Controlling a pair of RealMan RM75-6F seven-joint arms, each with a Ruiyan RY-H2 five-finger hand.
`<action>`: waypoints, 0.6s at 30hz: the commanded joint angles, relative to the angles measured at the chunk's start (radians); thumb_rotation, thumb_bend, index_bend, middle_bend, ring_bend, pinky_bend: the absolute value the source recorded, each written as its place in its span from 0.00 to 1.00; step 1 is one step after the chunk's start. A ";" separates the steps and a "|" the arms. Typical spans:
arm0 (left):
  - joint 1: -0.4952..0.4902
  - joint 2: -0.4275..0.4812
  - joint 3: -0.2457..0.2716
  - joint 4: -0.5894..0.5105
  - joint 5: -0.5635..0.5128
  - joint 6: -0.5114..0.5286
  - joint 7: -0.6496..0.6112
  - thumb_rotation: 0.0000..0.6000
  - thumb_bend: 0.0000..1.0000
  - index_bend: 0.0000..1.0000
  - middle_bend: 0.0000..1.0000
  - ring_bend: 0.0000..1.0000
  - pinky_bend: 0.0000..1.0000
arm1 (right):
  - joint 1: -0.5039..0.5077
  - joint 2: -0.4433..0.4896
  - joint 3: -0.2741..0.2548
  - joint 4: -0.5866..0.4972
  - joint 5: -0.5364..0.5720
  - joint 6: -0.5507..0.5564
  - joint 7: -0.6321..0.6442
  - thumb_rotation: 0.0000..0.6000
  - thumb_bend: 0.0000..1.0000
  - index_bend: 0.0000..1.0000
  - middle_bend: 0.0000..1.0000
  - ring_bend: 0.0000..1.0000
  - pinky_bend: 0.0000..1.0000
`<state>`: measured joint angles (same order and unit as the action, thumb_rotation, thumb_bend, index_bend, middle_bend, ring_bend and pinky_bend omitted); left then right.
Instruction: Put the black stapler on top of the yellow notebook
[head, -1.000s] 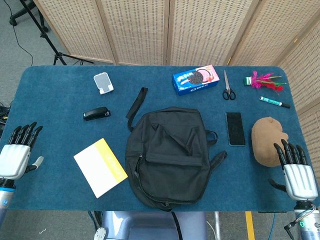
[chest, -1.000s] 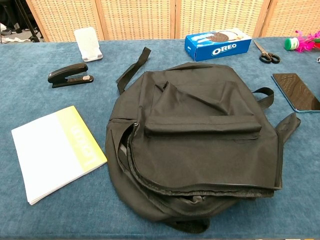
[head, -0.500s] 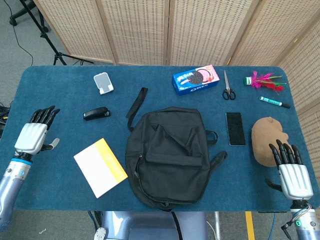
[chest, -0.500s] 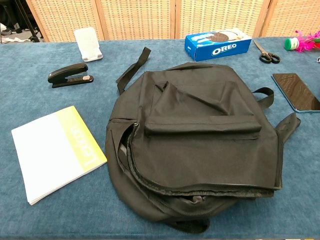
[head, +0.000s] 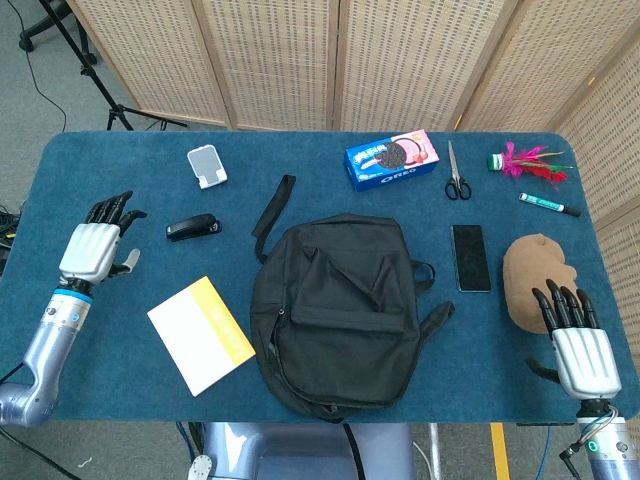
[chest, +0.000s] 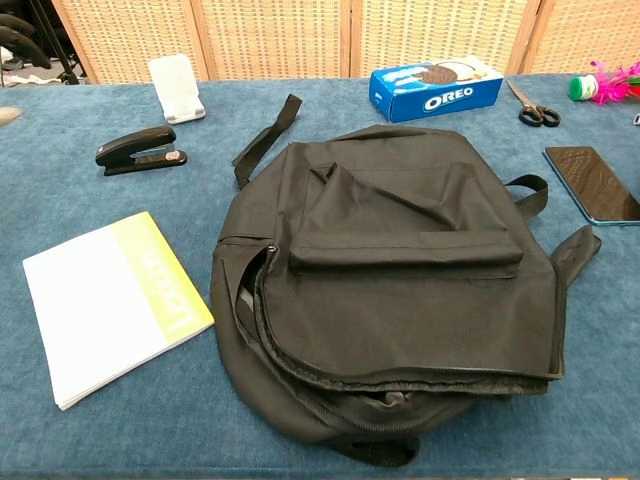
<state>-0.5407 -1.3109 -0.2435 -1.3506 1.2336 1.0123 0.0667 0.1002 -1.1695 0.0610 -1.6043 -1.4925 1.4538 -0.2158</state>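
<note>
Fingers of the left hand (head: 92, 252) spread and empty near the black stapler (head: 193, 228), right hand (head: 579, 347) likewise released, yellow notebook (head: 200, 334) bare on the counter (head: 120, 190)

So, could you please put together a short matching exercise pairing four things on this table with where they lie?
Things:
1. black stapler
2. yellow notebook
3. Oreo box
4. phone

Places:
A. right of the backpack, flat on the cloth
B. far side, left of the scissors
C. near edge, left of the backpack
D. just beyond the left hand

Pairs: 1-D, 2-C, 3-B, 4-A
</note>
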 joint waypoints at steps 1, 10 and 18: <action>-0.028 -0.029 -0.013 0.035 -0.032 -0.025 0.027 1.00 0.41 0.26 0.05 0.04 0.10 | 0.001 0.000 -0.001 0.002 -0.001 -0.002 0.002 1.00 0.09 0.00 0.00 0.00 0.00; -0.082 -0.096 -0.028 0.118 -0.132 -0.075 0.115 1.00 0.40 0.26 0.05 0.04 0.10 | 0.003 0.002 0.000 0.004 -0.001 -0.003 0.015 1.00 0.09 0.00 0.00 0.00 0.00; -0.140 -0.182 -0.025 0.217 -0.216 -0.130 0.200 1.00 0.37 0.26 0.05 0.05 0.10 | 0.008 0.000 -0.003 0.009 -0.009 -0.008 0.018 1.00 0.09 0.00 0.00 0.00 0.00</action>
<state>-0.6765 -1.4892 -0.2690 -1.1374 1.0221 0.8859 0.2638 0.1085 -1.1697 0.0583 -1.5948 -1.5010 1.4454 -0.1976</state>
